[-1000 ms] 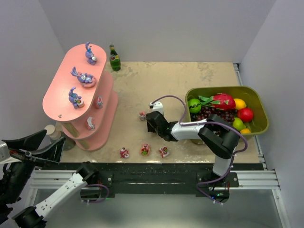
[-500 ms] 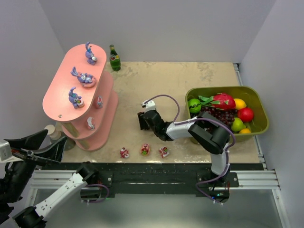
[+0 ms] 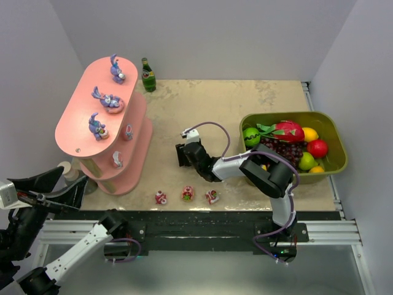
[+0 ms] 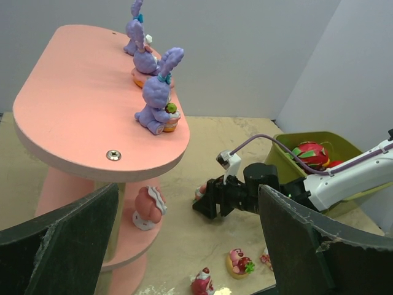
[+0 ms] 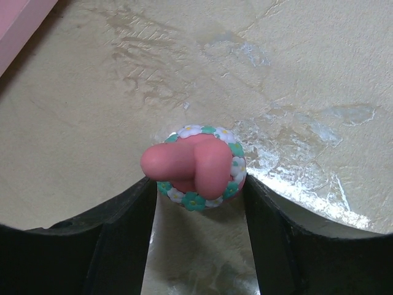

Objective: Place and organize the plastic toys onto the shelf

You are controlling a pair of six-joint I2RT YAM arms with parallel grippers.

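The right gripper point(image 3: 182, 153) has slid left toward the shelf point(image 3: 92, 123). Its fingers now stand open on both sides of a pink toy point(image 5: 196, 163) on the table point(image 3: 245, 104), with open tabletop between toy and shelf edge. The left gripper point(image 4: 187, 196) gapes wide, holding nothing.

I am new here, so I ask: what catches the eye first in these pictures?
The tall pink shelf at the left, three purple bunny toys on its top tier, stands out first. Mid-table, a flower-ringed pink toy sits between the right arm's jaws; a green fruit tub stands at the right.
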